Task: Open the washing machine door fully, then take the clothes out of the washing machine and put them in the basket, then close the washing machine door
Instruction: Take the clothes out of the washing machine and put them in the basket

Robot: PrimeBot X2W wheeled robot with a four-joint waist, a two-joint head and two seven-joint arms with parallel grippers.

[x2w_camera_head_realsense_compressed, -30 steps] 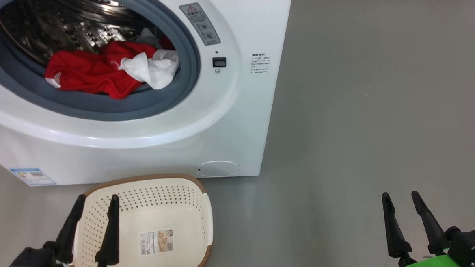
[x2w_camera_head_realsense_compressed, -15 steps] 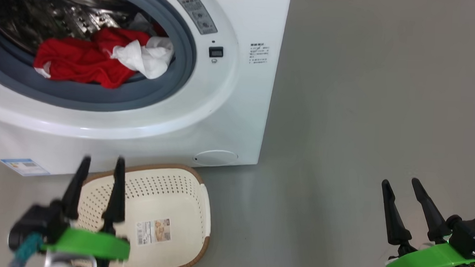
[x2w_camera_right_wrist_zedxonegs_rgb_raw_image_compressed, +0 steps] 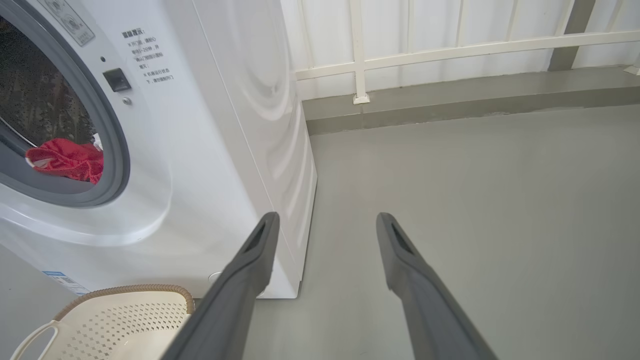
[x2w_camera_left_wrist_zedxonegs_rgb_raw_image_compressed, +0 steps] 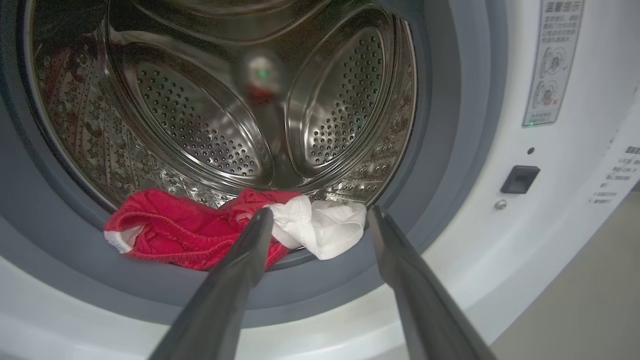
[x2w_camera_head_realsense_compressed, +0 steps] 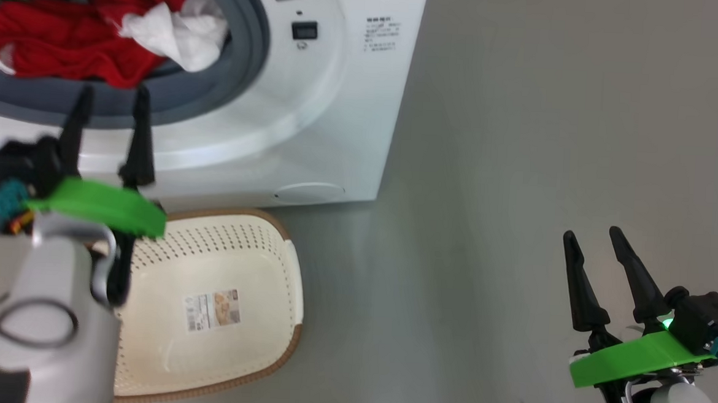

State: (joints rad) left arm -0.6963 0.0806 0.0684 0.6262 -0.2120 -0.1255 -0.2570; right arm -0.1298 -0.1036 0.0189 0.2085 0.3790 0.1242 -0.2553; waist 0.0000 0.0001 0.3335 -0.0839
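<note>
Both spread, empty: left gripper before drum, right gripper idle, right. Risk: fingertip snags gasket; shallow pinch drops clothes short of basket.

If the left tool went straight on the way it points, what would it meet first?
Likely the clothes, straight ahead of the open left tool; depth is unclear, so the grey gasket beneath might come first.

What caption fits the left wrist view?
Open left fingers point at red and white clothes at the mouth of the washing machine.
</note>
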